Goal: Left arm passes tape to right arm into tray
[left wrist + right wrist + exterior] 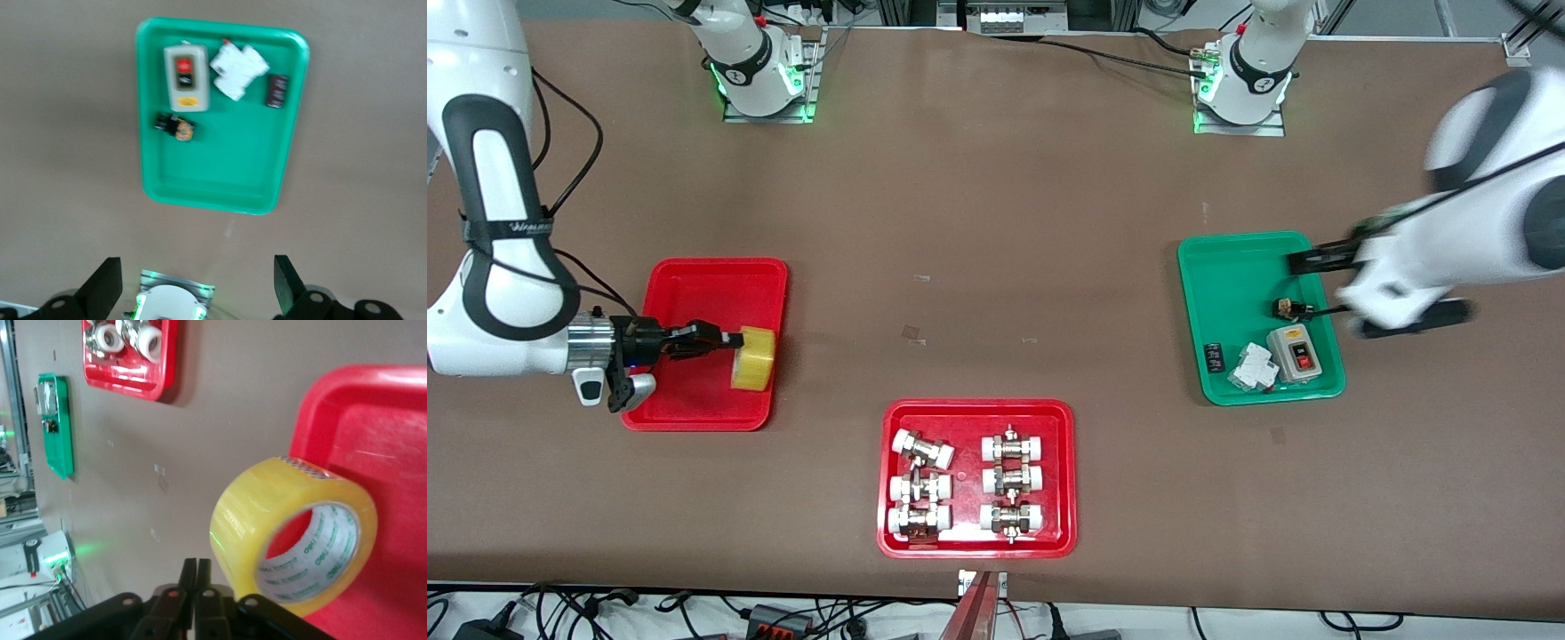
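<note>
- Near edge of the desk (996, 222): red tray with fittings (976, 477), white-capped metal pieces in rows. Not part of this job.
- Farther up, toward the right arm's end: plain red tray (694, 284). The tape (753, 358) is hard by the rim that faces mid-desk.
- Right gripper (725, 339) is low over this tray. In the right wrist view its fingers (190, 587) are at the tape (267, 493) roll. Contact unclear, and so is whether it is held.
- Toward the left arm's end: left gripper (1369, 289) over the green tray (1227, 267), fingers (107, 287) spread wide, empty.
- Risk, as I judge it: a roll this near the rim could roll or tip out.
</note>
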Tool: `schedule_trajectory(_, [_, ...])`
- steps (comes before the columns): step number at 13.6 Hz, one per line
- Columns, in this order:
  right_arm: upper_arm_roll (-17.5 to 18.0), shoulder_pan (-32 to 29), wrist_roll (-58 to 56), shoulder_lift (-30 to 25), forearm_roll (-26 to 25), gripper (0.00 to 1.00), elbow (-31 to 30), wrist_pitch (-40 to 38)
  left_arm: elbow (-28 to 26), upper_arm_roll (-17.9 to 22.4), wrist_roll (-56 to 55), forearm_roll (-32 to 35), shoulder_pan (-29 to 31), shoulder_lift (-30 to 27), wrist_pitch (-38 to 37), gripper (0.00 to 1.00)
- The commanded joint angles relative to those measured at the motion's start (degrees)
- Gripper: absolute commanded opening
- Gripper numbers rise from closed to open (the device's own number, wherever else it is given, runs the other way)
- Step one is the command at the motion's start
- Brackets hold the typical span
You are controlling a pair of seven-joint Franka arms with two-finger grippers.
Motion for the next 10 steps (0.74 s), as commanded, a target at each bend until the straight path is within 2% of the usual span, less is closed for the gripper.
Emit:
schedule_trajectory(1, [1.0, -1.7, -2.2, 0.1, 0.1, 0.0, 0.4, -1.9, -2.1, -3.8, 3.7, 0.0, 5.9, -0.6, 4.4, 1.0])
schedule_trajectory(2, [1.0, -1.8, -2.2, 0.3, 0.1, 0.0, 0.2, -2.1, -4.2, -6.9, 3.7, 0.1, 8.5, -1.2, 5.0, 1.0])
schedule_trajectory(4, [1.0, -1.7, -2.1, 0.3, 0.1, 0.0, 0.2, -2.2, -9.5, -14.6, 3.9, 0.1, 17.4, -3.7, 9.2, 1.0])
schedule_trajectory(5, [1.0, -1.7, -2.1, 0.2, 0.1, 0.0, 0.3, -2.2, -9.5, -17.5, 4.2, 0.2, 20.0, -3.0, 9.9, 1.0])
schedule_trajectory(6, [1.0, -1.8, -2.1, 0.2, 0.1, 0.0, 0.3, -2.3, -8.9, -18.6, 4.8, 1.0, 20.1, -2.5, 9.9, 1.0])
schedule_trajectory(9, [1.0, -2.1, -2.4, 0.1, -0.2, 0.0, 0.3, -2.5, -7.5, -18.1, 9.2, 2.3, 20.0, -2.4, 9.5, 1.0])
schedule_trajectory(10, [0.9, -1.9, -2.4, -0.3, -0.7, 0.16, 0.5, -2.5, -7.1, -17.4, 11.0, 2.9, 19.9, -4.3, 10.0, 1.0])
